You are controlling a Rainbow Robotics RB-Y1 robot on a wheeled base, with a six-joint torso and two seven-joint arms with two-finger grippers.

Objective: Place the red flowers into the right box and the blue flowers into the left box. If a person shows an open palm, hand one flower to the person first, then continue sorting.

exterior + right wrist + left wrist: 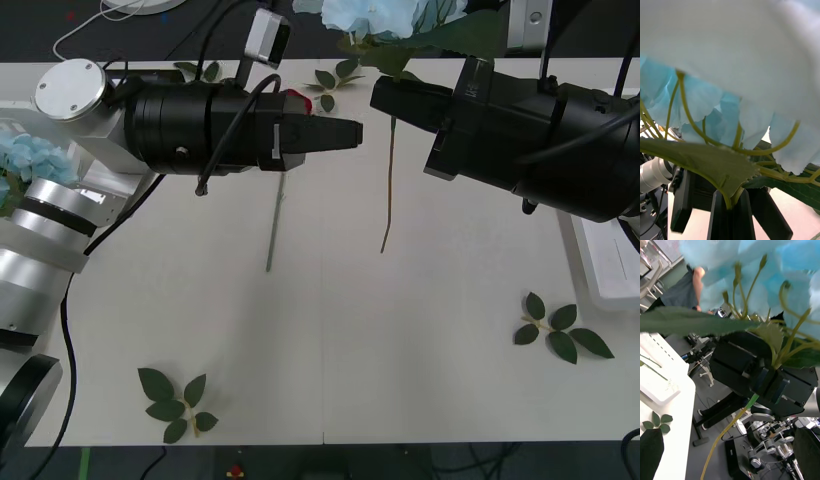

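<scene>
While the right gripper reaches in from three o'clock of the front view, its black fingers are closed on the stem of a blue hydrangea, pinching it just below the cluster where a big green leaf spreads toward one o'clock. In the right wrist view the pale blue petals sit just past the fingertips, with yellow-green stalks fanning down into the grip and a serrated leaf lying across them. The long thin stem hangs down from the gripper toward six o'clock, over the white table. The left gripper points in from nine o'clock, level with the right one and near it, its tip short of the hanging stem; its fingers stand apart, seen at the corners of the left wrist view, where the same hydrangea and the right gripper's black body clamped on the stem appear across from it. Just behind the left gripper a red rose peeks out, its stem running toward six o'clock on the table. More blue hydrangea petals lie at nine o'clock beside the left arm. A white tray sits at the table's three o'clock edge. Loose leaf sprigs lie at seven, four and twelve o'clock.
</scene>
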